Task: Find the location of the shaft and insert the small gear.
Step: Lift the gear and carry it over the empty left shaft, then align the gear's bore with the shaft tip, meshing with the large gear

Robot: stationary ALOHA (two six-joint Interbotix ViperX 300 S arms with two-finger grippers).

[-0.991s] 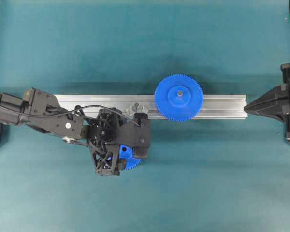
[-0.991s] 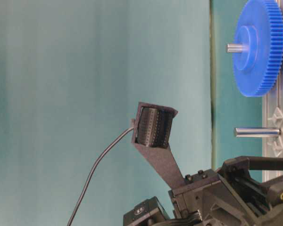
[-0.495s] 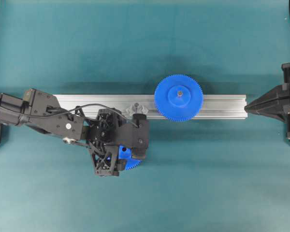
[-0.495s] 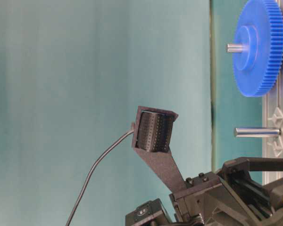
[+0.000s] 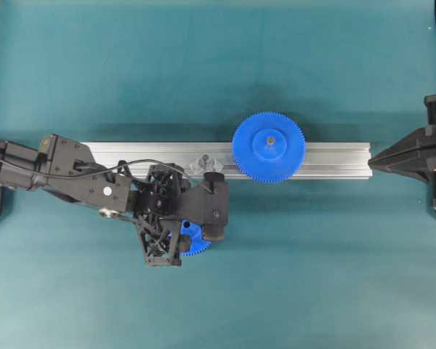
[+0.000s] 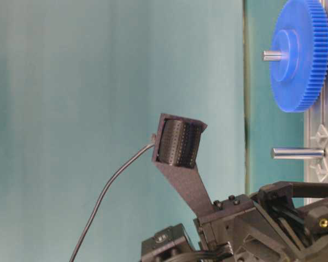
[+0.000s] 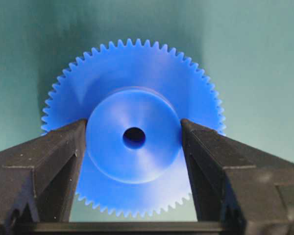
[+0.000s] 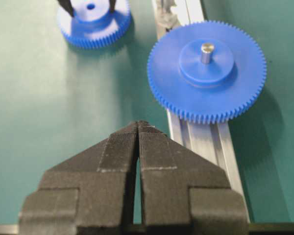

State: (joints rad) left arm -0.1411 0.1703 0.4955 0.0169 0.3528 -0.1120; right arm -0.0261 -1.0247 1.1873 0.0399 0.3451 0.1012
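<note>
left gripper (image 5: pixel 196 236): over the small gear (image 5: pixel 197 246), mostly hiding it, near side of rail | aluminium rail (image 5: pixel 334 160): runs left to right mid-table | large gear (image 5: pixel 269 147): on rail, right of centre | silvery bracket (image 5: pixel 203 164): on rail, just far of the gripper | right gripper (image 5: pixel 372 164): at rail's right end

Both arms matt black. Left arm (image 5: pixel 94 185): boxy segments, white round dot, thin black cable (image 5: pixel 142 163) looping over top, lattice-frame bracket. Left gripper (image 7: pixel 133 161) & right gripper (image 8: pixel 138 147): chunky black fingers, smooth and tapering.
</note>
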